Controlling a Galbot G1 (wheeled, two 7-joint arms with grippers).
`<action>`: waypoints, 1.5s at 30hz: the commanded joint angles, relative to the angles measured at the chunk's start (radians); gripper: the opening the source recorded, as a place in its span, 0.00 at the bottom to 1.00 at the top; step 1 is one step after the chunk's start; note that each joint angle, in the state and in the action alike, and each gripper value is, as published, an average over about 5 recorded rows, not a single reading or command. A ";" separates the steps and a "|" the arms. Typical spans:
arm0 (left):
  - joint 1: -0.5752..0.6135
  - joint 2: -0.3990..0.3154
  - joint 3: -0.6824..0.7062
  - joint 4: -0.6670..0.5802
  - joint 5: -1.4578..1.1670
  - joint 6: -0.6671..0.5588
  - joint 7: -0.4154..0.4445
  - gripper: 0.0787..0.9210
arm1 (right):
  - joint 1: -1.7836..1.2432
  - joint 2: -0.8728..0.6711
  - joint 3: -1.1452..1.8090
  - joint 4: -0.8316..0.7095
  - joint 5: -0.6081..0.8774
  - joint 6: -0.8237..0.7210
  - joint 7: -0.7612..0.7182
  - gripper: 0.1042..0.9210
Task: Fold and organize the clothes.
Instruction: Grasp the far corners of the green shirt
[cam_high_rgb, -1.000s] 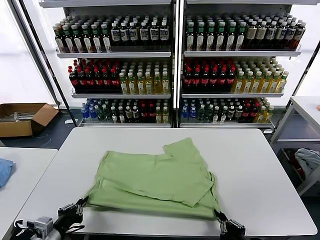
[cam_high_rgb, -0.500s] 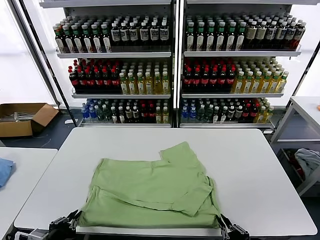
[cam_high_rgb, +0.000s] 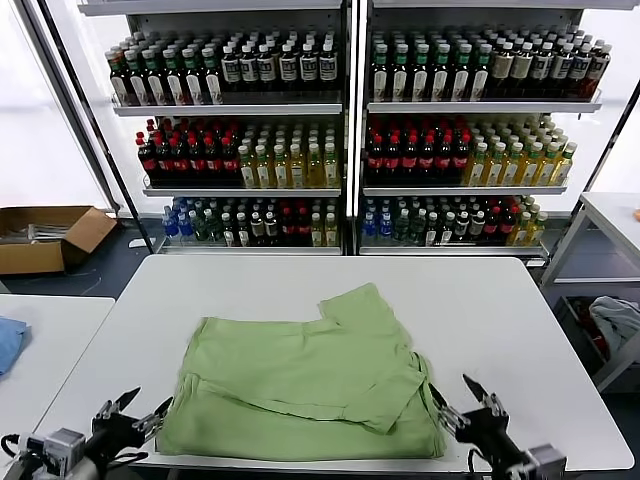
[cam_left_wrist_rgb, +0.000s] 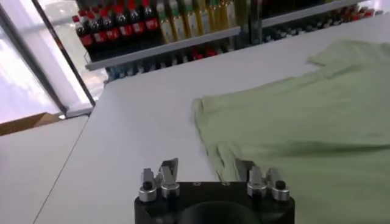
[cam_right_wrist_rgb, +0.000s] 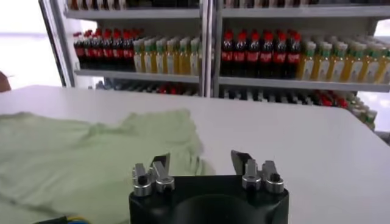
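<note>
At the lower left of the head view, the left gripper (cam_high_rgb: 128, 411) hangs with fingers spread, holding nothing, just beside the near left corner of the light green shirt (cam_high_rgb: 305, 375). At lower right, the right gripper (cam_high_rgb: 467, 398) is likewise released beside the near right corner. The shirt lies folded along the white table (cam_high_rgb: 500, 310)'s near edge; bare tabletop surrounds it. Bottle shelves (cam_high_rgb: 345, 130) fill the background, their labels unreadable.

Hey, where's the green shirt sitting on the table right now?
In the head view the green shirt lies on the near half of the white table, between the open left gripper and open right gripper.
</note>
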 joint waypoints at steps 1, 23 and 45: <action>-0.430 0.164 0.236 0.274 -0.193 -0.033 0.036 0.76 | 0.508 -0.101 -0.162 -0.311 0.162 -0.104 -0.094 0.87; -0.964 0.135 0.661 0.779 -0.194 -0.046 0.043 0.88 | 1.003 0.137 -0.474 -0.944 -0.062 -0.154 -0.193 0.88; -0.899 0.122 0.677 0.765 -0.135 -0.013 0.107 0.65 | 0.953 0.175 -0.540 -0.974 -0.130 -0.155 -0.160 0.57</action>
